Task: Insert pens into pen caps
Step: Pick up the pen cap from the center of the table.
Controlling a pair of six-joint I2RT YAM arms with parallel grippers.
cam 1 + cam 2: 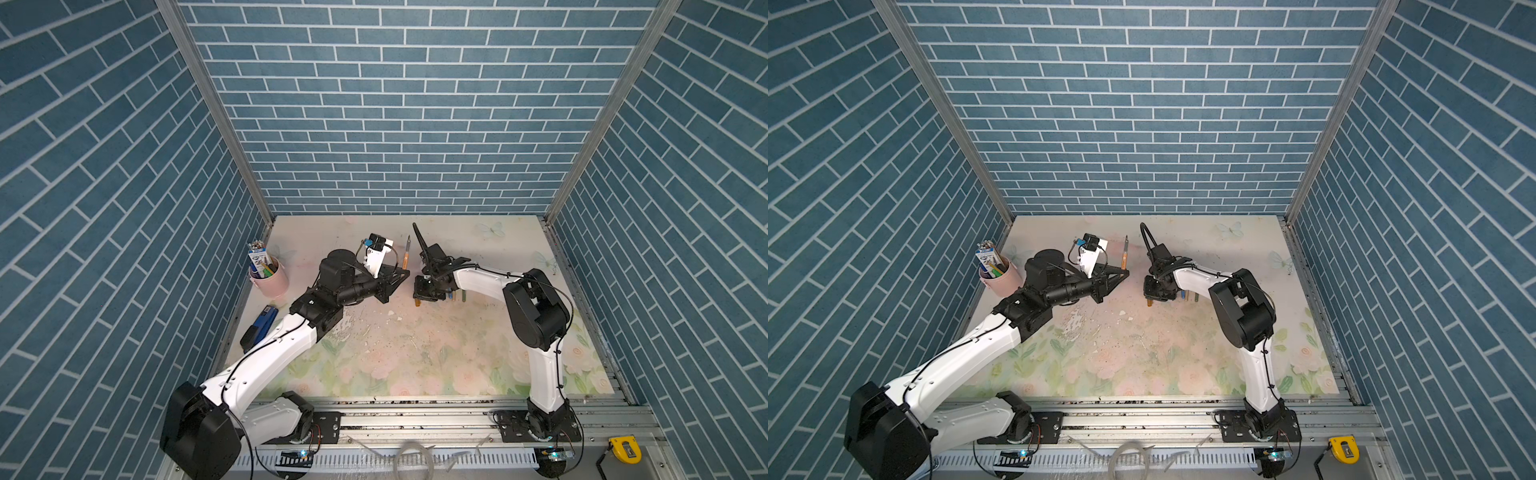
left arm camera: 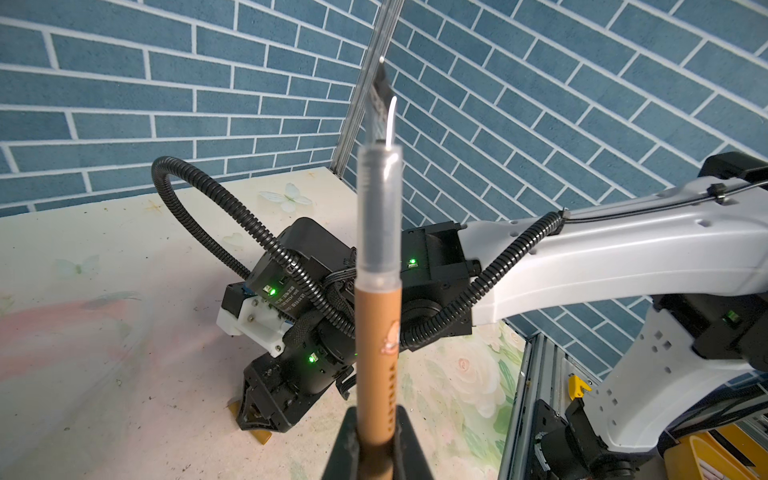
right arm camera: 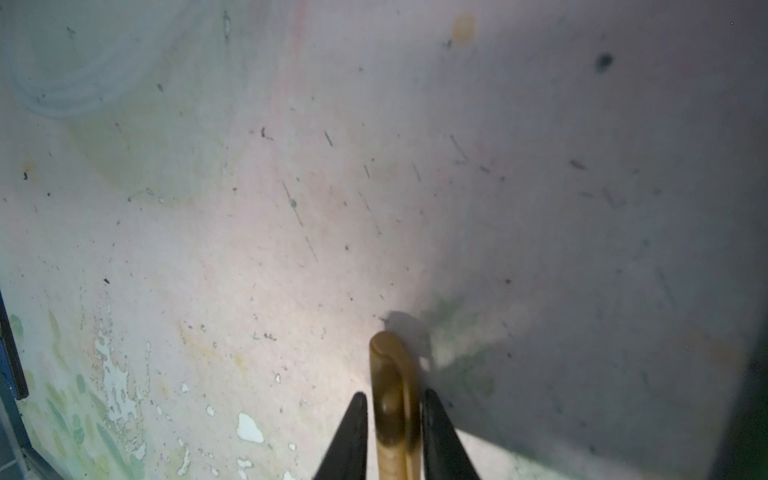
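Blue brick-print walls (image 1: 407,104) around a scuffed floral tabletop (image 1: 415,353)

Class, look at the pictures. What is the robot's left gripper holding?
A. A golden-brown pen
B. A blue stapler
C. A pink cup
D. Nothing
A: in the left wrist view the left gripper is shut on a brown pen, whose dark tip points away from the jaws. The right gripper is still open around a matching cap.
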